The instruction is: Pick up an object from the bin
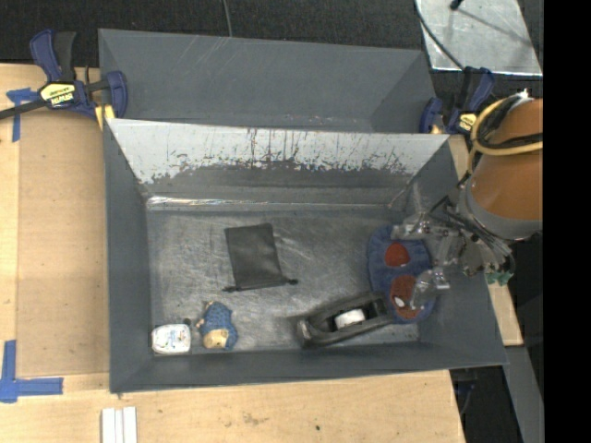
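- A grey metal bin (125,247) with sloping walls is seen from above, with a few loose things scattered on its floor.
- The robot arm's end effector (423,258) is placed at the bin's right side, over a blue rounded thing with red-orange patches (380,252).
- The blue rounded thing lies against the right wall, towards the front right corner.
- Whether the end effector is spread or pressed together cannot be told, and nothing can be said to be pinched in it.
- A black tape-dispenser-shaped thing with a white roll (343,321) lies just in front of the blue rounded thing. Whether the two touch cannot be told.
- A dark grey flat square pouch (254,255) lies well apart, in the middle of the floor.
- A small white thing (171,340) and a small blue and tan figure (218,326) lie side by side in the front left corner.
- The blue rounded thing is judged to be soft and light, perhaps cloth or foam. It would likely give under pressure, neither slip nor break.
- A hold is best taken across its raised middle, away from the black thing, so that only one item is lifted.
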`<action>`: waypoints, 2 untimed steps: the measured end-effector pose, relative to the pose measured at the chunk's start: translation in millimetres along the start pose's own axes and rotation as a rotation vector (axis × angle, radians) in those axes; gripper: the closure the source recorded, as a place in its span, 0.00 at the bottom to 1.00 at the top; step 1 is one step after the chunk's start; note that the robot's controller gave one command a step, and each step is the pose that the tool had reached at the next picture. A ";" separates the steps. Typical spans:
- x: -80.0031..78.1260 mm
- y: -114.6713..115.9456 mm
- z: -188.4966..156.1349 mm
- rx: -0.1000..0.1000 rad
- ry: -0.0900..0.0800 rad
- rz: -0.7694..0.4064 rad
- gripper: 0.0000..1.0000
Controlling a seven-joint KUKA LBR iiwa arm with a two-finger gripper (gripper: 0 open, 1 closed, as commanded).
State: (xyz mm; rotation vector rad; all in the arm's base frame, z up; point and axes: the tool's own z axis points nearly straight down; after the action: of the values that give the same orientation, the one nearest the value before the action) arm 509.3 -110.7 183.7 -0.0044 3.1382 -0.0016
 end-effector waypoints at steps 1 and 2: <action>-16.5 -13.7 -66.8 0.002 -0.006 -0.260 0.00; -78.8 4.7 26.6 -0.001 0.001 -0.021 0.00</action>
State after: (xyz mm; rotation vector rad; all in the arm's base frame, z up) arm 588.1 -105.8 157.3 -0.0371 3.1394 0.0001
